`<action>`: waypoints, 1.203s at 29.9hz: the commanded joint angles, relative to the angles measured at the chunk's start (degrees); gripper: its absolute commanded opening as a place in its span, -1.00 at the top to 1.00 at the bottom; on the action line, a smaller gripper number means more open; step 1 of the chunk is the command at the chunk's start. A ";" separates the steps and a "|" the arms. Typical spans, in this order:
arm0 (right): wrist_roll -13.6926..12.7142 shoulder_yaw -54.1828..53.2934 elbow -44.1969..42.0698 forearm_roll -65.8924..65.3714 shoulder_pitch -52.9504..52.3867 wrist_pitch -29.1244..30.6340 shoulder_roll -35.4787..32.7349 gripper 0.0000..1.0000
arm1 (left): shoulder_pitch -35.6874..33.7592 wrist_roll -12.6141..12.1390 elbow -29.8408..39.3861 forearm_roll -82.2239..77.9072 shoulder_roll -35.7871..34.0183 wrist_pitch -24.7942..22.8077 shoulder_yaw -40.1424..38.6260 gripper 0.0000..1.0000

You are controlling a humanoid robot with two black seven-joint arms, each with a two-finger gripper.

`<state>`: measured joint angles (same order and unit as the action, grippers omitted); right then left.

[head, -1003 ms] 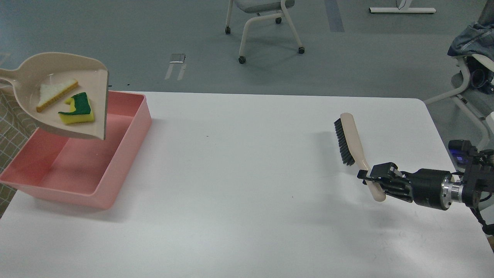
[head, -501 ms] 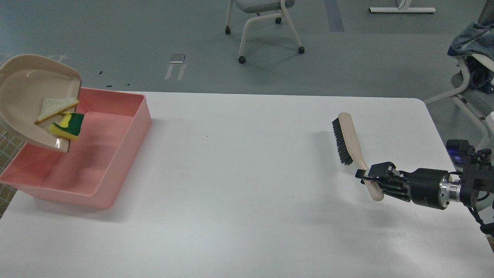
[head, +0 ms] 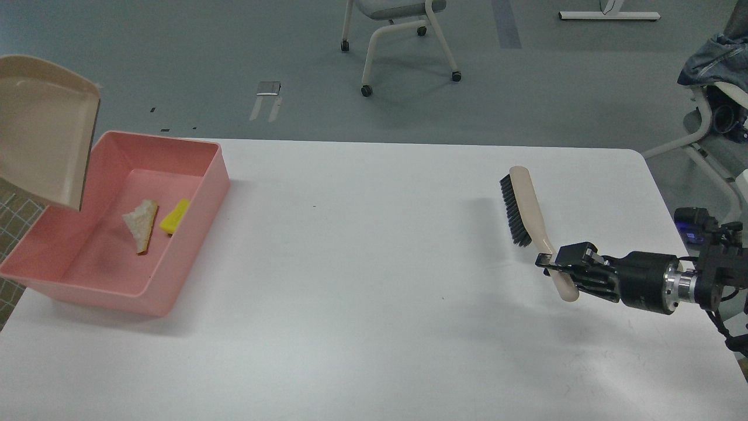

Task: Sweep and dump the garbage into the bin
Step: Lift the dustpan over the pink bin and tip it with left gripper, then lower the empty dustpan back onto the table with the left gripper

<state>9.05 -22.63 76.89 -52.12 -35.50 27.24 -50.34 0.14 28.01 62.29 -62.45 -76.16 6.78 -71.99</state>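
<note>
The pink bin (head: pixel 193 234) sits at the table's left edge. Inside it lie the white bread slice (head: pixel 142 222) and the yellow sponge (head: pixel 175 215), side by side on the bin floor. The beige dustpan (head: pixel 44 128) hangs tipped steeply above the bin's left side, empty. My left gripper is out of view beyond the left edge. My right gripper (head: pixel 554 266) at the right is shut on the handle of the beige brush (head: pixel 523 204), bristles facing left, held above the table.
The white table (head: pixel 374 327) spans the view. A wheeled chair (head: pixel 403 35) stands on the grey floor behind it. Another chair with clothing (head: pixel 716 76) is at the far right.
The dustpan has tipped further and moved up-left. The bread slice and sponge have slid out and dropped into the bin. The brush has shifted slightly left.
</note>
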 commanded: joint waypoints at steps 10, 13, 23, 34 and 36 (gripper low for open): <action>0.00 0.22 -0.07 0.00 0.25 0.00 -0.02 0.77 | -13.31 -13.48 13.20 10.77 12.15 -11.34 -0.61 1.00; 0.00 0.22 -0.07 0.00 0.25 0.00 -0.02 0.77 | -14.55 -16.57 14.52 10.68 16.38 -11.70 -0.43 1.00; 0.00 0.22 -0.25 0.00 0.60 0.09 -0.11 0.76 | -15.25 -25.10 16.99 5.95 39.32 -9.86 0.62 1.00; 0.00 0.22 -0.42 -0.53 0.78 0.00 -0.02 0.76 | -15.08 -24.32 16.90 1.72 48.30 -0.81 13.70 1.00; 0.00 0.22 -0.43 -0.53 0.78 0.00 -0.02 0.76 | -15.08 -24.14 16.55 1.11 49.27 0.95 16.00 1.00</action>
<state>9.05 -22.41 76.52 -52.64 -34.72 27.25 -50.38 -14.95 3.53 79.27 -60.78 -28.20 5.36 -59.01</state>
